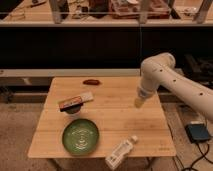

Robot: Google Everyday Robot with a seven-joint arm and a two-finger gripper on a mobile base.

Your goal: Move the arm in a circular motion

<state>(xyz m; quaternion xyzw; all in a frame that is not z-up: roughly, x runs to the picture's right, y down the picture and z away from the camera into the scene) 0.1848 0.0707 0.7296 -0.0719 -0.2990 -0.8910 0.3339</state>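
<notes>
Camera view shows the arm (172,82), rigid and heavy-looking, reaching over the table (150,132); nothing needs grasping. Its gripper (138,103) hangs above the right side, holding nothing; finger spread cannot be told.

Cream-white tubular arm (172,82) (dark dots), tapered gripper (138,103)

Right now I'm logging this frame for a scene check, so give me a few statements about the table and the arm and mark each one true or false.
1. The gripper at the narrow tip of the large cream-white robot arm is over the right part of the light wooden table. True.
2. The round green plate lies at the table's back edge. False: it lies near the front left.
3. The small white bottle lies on its side near the front edge. True.
4. The gripper holds the small dark reddish oblong item. False: that item lies on the table near the back edge, apart from the gripper.
</notes>
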